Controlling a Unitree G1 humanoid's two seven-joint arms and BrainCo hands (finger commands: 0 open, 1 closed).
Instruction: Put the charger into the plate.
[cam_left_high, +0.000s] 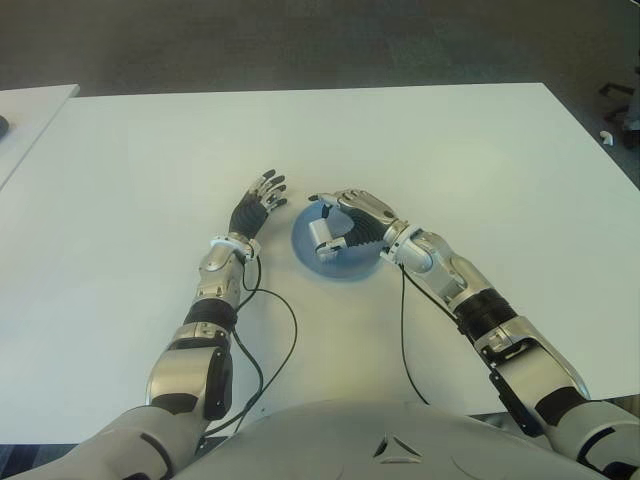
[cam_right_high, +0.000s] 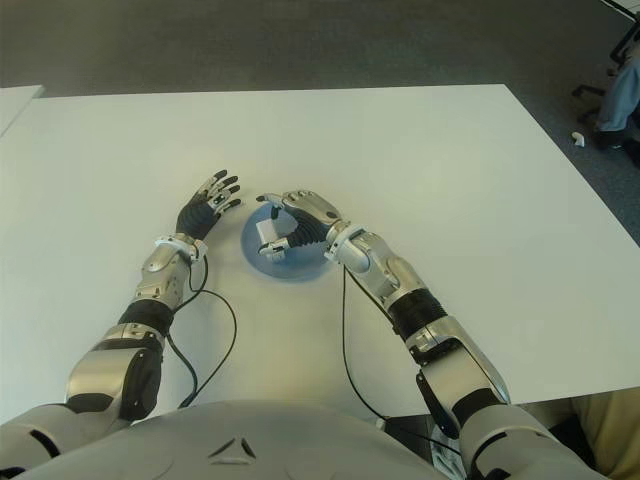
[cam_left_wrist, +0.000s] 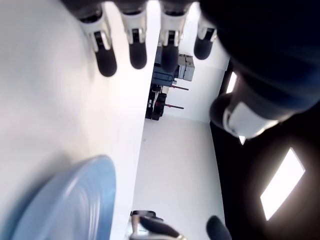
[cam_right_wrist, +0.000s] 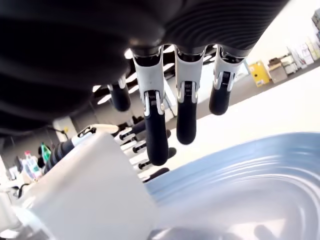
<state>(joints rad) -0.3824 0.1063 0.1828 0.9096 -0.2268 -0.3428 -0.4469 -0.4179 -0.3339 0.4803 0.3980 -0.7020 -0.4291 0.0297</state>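
My right hand (cam_left_high: 345, 215) is over the blue plate (cam_left_high: 352, 267), fingers opening around the white charger (cam_left_high: 322, 233), which I see resting on the plate. My left hand (cam_left_high: 258, 204) shows just left of the plate with its fingers spread, holding nothing, above the white surface (cam_left_high: 450, 150).

One table (cam_left_high: 450, 150), white. One plate (cam_left_high: 345, 264), blue, near table middle, nearer front edge than far edge. One charger (cam_left_high: 322, 232), white, on plate. Two hands: left hand (cam_left_high: 258, 205) just left of plate, right hand (cam_left_high: 350, 222) over plate. Two cables (cam_left_high: 278, 345), black, trailing toward front edge. One second table (cam_left_high: 25, 115) beyond left edge. One small white object (cam_left_high: 607, 137) on floor beyond right edge.
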